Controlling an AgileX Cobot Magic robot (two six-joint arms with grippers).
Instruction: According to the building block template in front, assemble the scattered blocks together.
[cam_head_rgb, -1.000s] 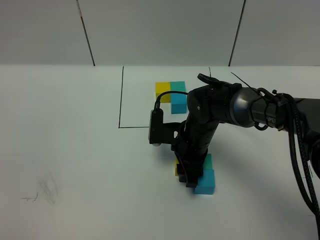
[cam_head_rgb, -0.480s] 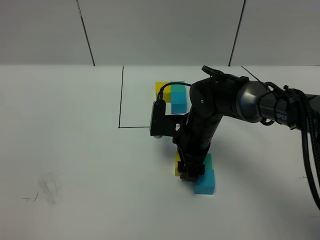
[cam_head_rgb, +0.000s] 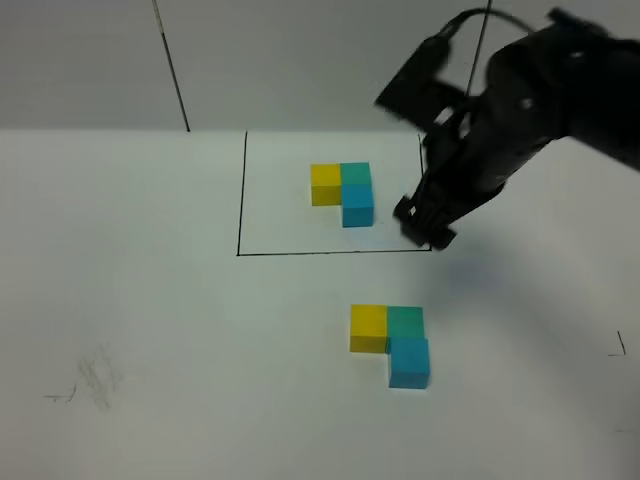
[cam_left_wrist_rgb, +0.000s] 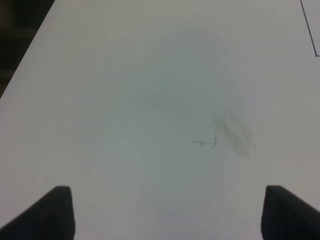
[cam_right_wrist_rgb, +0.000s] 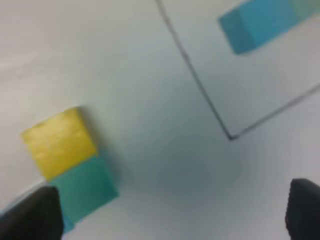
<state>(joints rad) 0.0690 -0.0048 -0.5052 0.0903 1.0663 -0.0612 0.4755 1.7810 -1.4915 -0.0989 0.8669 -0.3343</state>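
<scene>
The building block template is a yellow cube (cam_head_rgb: 325, 185), a teal-green cube (cam_head_rgb: 355, 174) and a blue cube (cam_head_rgb: 357, 208) joined in an L inside a thin black outline (cam_head_rgb: 241, 200). Nearer the front, the scattered blocks lie together in the same L: yellow (cam_head_rgb: 368, 328), teal-green (cam_head_rgb: 405, 322), blue (cam_head_rgb: 409, 362). My right gripper (cam_head_rgb: 422, 225) hangs in the air over the outline's near right corner, open and empty, well clear of both groups. Its wrist view shows the yellow block (cam_right_wrist_rgb: 59, 141), the teal-green block (cam_right_wrist_rgb: 85, 192) and the template's blue cube (cam_right_wrist_rgb: 255, 25). My left gripper (cam_left_wrist_rgb: 170, 215) is open over bare table.
Everything sits on a white table (cam_head_rgb: 150, 300) with grey scuff marks (cam_head_rgb: 95, 380) at the front left, the same scuff marks (cam_left_wrist_rgb: 230, 132) lying below the left gripper. A small black mark (cam_head_rgb: 620, 345) is at the right edge. Grey wall panels stand behind.
My right gripper has opened, let go of the blocks, and risen up and back to the right. The three loose blocks stay joined in an L. The left gripper has not moved.
</scene>
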